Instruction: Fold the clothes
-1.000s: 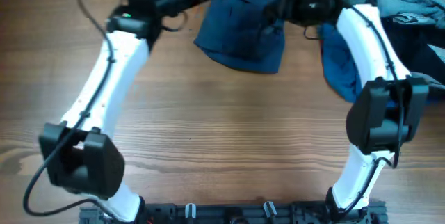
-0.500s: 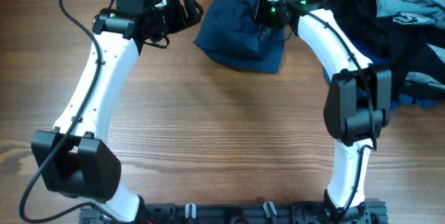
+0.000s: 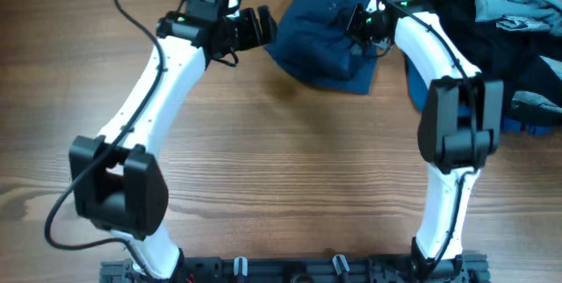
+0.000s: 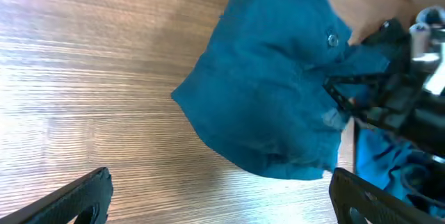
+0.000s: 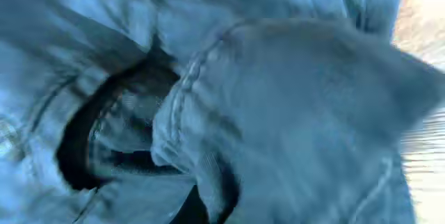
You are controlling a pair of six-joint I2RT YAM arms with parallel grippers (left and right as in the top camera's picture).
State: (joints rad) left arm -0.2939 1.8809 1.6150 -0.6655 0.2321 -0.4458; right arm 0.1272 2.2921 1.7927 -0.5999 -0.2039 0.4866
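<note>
Up top, shorts (image 3: 320,32) lie diagonally; right fingers (image 4: 348,83) pinch them; left fingers (image 4: 76,196) spread, empty.

Open tabletop (image 3: 290,160) in front; navy shorts (image 3: 320,37) top centre, clothes heap (image 3: 514,41) far right.

Overhead looks straight down; left wrist faces the shorts (image 4: 271,92) from nearby; right wrist, blurred, sits right against them.

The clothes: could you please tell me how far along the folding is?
Nothing looks folded yet. In hand: the navy shorts lie bunched, the right hand on their fabric, the left hand open beside them. Left: folding them, then the pile on the right.
</note>
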